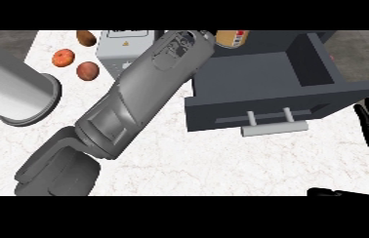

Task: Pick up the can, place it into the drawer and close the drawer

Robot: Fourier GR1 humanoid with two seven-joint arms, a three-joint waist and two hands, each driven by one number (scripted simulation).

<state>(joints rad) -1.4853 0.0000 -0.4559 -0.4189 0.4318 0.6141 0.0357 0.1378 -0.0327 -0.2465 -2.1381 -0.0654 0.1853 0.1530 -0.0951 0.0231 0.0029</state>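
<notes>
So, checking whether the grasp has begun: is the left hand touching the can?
Cannot tell. In the head view the left forearm hides the hand, and only part of the can shows over the drawer.

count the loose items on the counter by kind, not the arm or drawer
can: 0
round reddish or orange produce: 2
brown potato-like item: 1
grey box with a warning label: 1
big grey cylinder: 1
total: 5
</notes>
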